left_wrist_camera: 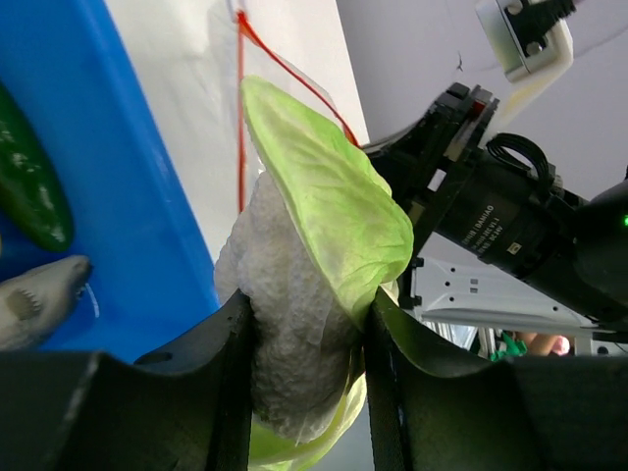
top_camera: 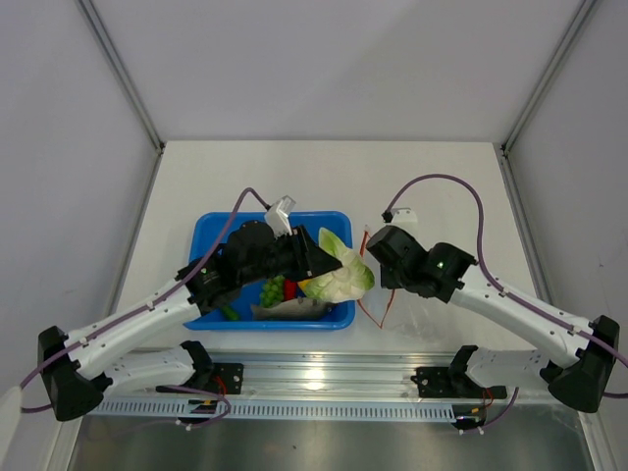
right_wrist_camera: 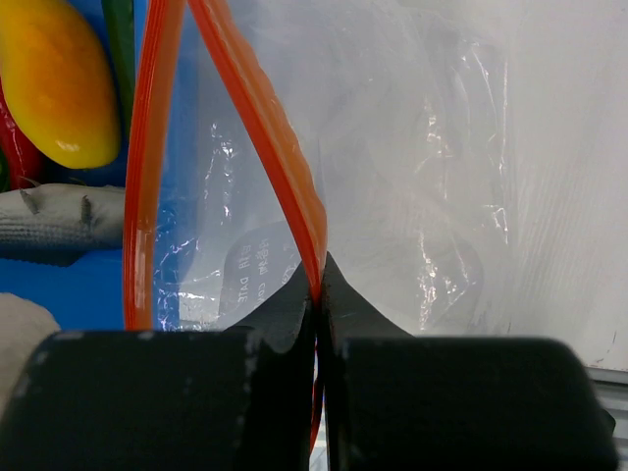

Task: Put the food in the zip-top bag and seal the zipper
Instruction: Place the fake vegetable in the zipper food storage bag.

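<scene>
Your left claw (left_wrist_camera: 306, 329) grips the cauliflower (left_wrist_camera: 329, 211) at the right rim of the blue tray (top_camera: 206, 235); your right claw (right_wrist_camera: 319, 289) pinches the zipper (right_wrist_camera: 270, 137). The overhead view shows the zip-top bag (top_camera: 420, 312) lying just right of that tray.

The zipper (right_wrist_camera: 285, 167) strips stood parted, a narrow gap between; the cauliflower (left_wrist_camera: 294, 324), the blue tray (left_wrist_camera: 128, 196) wall and right pincer (right_wrist_camera: 319, 280) crowded that mouth.

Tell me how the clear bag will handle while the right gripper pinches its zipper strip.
Probably floppy: the bag is thin, crinkled film, and only one lip of the zipper sits in the shut right gripper, so the mouth may sag or collapse. Likely light: it looks empty. The glossy film looks slippery, so it could slide out if tugged.
</scene>
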